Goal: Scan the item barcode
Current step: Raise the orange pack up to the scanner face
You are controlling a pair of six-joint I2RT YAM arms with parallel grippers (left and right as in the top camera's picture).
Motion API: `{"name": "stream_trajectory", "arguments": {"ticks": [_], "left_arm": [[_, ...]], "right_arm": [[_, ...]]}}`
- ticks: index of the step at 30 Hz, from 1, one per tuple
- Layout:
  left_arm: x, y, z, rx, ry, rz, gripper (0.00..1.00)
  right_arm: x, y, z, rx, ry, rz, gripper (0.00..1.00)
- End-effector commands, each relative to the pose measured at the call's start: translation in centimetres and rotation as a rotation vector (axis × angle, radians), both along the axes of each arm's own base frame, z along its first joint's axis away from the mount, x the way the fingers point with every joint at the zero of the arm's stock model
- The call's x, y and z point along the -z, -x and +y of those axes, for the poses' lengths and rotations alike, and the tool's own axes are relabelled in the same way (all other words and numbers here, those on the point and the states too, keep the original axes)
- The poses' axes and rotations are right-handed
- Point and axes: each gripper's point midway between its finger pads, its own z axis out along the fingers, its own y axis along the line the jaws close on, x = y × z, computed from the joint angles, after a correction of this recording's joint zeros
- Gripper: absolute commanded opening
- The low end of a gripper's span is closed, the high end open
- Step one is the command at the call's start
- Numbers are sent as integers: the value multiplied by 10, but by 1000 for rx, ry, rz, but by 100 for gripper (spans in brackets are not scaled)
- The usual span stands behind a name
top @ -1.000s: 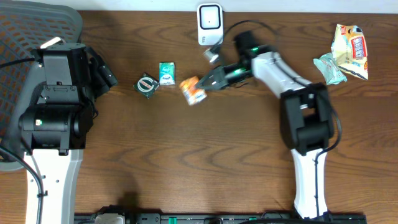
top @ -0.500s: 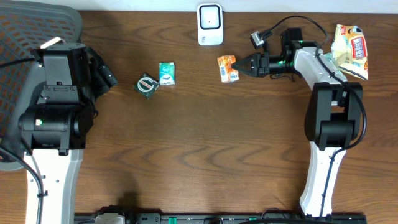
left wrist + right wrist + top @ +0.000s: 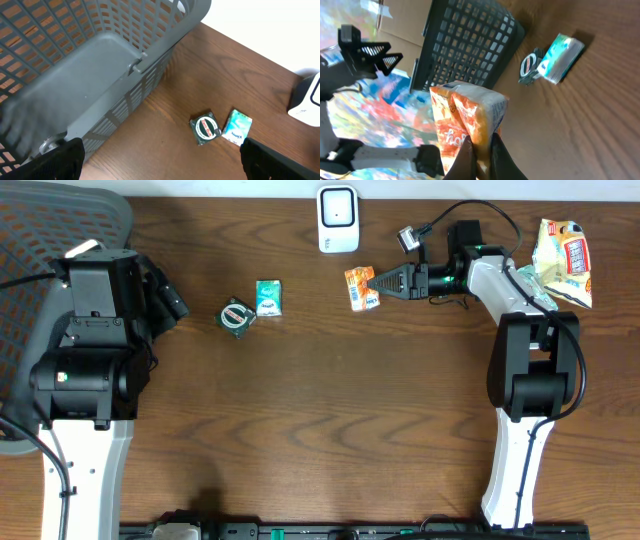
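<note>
The item is an orange snack packet [image 3: 361, 287], and my right gripper [image 3: 376, 283] is shut on it, holding it above the table just right of and in front of the white scanner [image 3: 338, 219]. In the right wrist view the packet [image 3: 465, 117] is pinched at its lower edge between the fingers of the right gripper [image 3: 482, 159]. No barcode shows on the faces I see. My left gripper [image 3: 162, 165] stands open and empty beside the grey basket [image 3: 75, 60], far from the packet.
A square dark green pack with a round label and a teal pack [image 3: 267, 296] lie left of the scanner. Snack bags [image 3: 562, 250] and a pale green pouch [image 3: 527, 288] sit at the back right. The basket [image 3: 40, 240] fills the back left corner.
The right arm has swung right and toward the back with the orange packet, from mid-table to beside the scanner, then edged slightly left. The left arm has not moved.
</note>
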Motion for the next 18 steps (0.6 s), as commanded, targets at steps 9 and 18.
{"name": "stream_trajectory", "arguments": {"ticks": [9,18], "left_arm": [[-7,2,3,-14,-3,-20,98],[-7,2,3,-14,-3,-20,98]], "right_arm": [[-13,-3,1,-6,-18,-101,1],[-5,-4,1,6,27,-97,1]]}}
